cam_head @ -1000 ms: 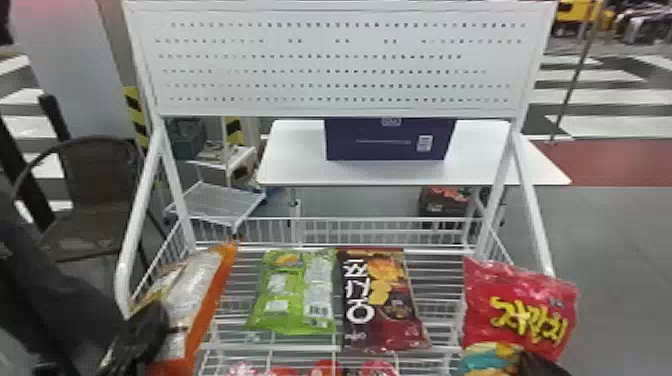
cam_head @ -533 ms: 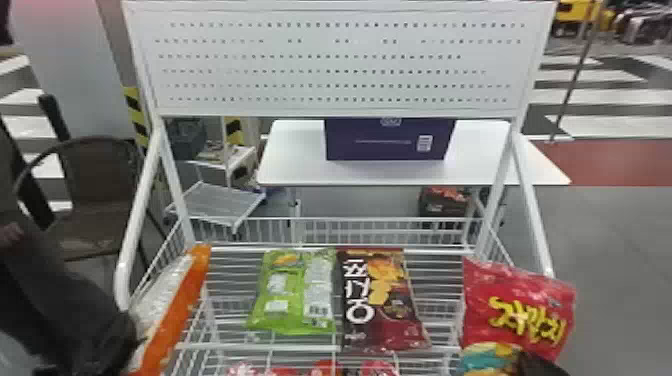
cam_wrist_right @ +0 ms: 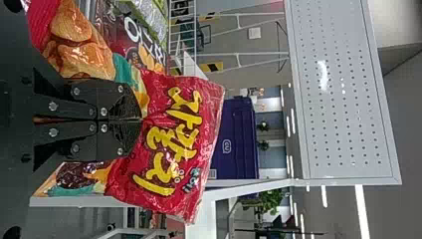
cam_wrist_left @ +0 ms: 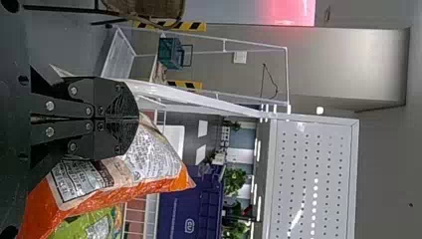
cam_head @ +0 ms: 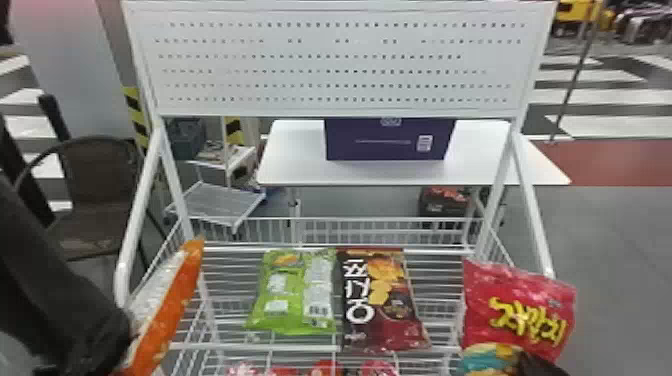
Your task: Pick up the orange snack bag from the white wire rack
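Item: left gripper (cam_wrist_left: 137,119), flat black fingers closed on one side of the bag. Item: orange-and-white glossy plastic snack bag (cam_head: 170,310), tilted, at the left end of the white wire rack (cam_head: 300,346); pick-up apparently in its last part. Handling: keep the pinch firm without crushing; draw the bag clear of the side tube smoothly, lest its free end snag or swing. Item: green plastic snack bag (cam_head: 292,295), flat on the wires; best left undisturbed. Item: right gripper (cam_wrist_right: 141,119), closed on a red plastic snack bag (cam_head: 520,310); best held steady.
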`<state>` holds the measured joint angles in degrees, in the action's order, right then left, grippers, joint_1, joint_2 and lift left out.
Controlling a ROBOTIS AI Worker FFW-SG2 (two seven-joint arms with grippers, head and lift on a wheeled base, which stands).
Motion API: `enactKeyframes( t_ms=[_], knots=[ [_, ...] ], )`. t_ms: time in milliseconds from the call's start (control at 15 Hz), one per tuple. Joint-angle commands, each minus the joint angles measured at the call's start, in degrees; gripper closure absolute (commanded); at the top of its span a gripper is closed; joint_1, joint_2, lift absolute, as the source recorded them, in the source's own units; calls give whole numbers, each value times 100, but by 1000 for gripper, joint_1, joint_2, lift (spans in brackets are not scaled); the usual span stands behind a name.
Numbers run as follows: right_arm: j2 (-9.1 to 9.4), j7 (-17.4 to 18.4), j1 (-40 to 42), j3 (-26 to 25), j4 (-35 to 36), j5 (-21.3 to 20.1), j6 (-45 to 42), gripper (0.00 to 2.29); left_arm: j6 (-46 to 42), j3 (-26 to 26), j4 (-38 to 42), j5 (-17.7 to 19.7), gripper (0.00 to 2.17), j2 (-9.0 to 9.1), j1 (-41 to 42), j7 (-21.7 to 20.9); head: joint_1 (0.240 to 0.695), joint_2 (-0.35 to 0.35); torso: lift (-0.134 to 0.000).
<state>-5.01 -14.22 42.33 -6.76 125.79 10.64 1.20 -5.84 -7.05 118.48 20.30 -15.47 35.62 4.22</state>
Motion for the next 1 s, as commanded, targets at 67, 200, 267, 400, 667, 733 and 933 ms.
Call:
enactKeyframes(
  t_ms=[67,200,267,400,667,733,933],
  knots=[
    [0,-2,3,8,7,0,-1,2219,0,45,0,0,2064,0,-3,0,499,0,0],
    [0,-2,12,8,7,9,-1,2219,0,54,0,0,2064,9,-3,0,499,0,0],
    [0,-2,12,8,16,9,-1,2219,0,63,9,0,2064,9,-3,0,499,0,0],
    [-26,-2,21,0,16,9,-1,2219,0,63,18,-9,2064,18,-3,0,499,0,0],
    [-44,-2,29,-9,25,18,-1,2219,18,63,18,-17,2064,18,-12,0,499,0,0],
    [-44,-2,29,0,34,18,-1,2219,0,63,18,-17,2067,18,-12,0,499,0,0],
    [-35,-2,21,0,25,26,-18,2219,18,63,44,-26,2064,18,-12,9,499,0,0]
  ],
)
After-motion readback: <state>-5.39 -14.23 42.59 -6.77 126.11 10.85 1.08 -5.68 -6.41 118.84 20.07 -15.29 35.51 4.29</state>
